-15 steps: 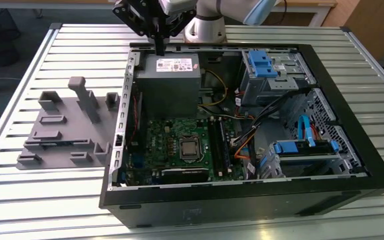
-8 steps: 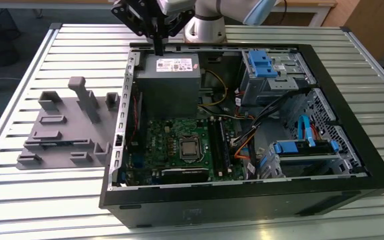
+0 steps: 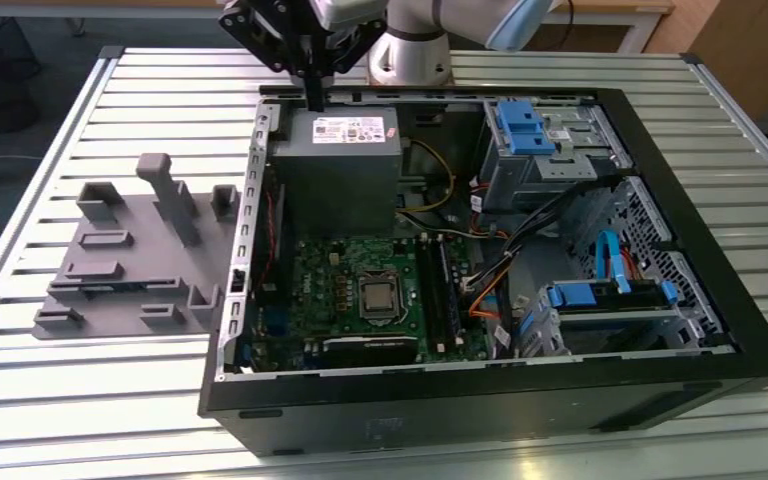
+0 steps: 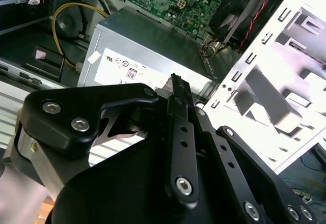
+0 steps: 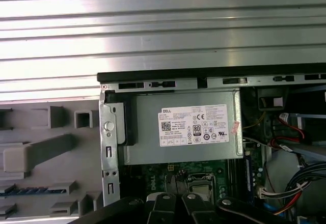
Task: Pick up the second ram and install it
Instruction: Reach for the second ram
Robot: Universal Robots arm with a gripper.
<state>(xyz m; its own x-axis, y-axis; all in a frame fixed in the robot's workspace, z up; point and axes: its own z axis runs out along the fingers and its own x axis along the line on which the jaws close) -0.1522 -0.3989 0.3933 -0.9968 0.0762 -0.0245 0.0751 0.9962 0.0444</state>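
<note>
Gripper (image 3: 315,98), fingers pressed together and holding nothing, hung over the power supply (image 3: 337,165) inside the open case (image 3: 704,330). The second ram (image 5: 31,190) lay in the grey fixture (image 3: 117,268), well apart. A clean pick-up would probably require fingers spread first, then squared to the stick's long edges.
</note>
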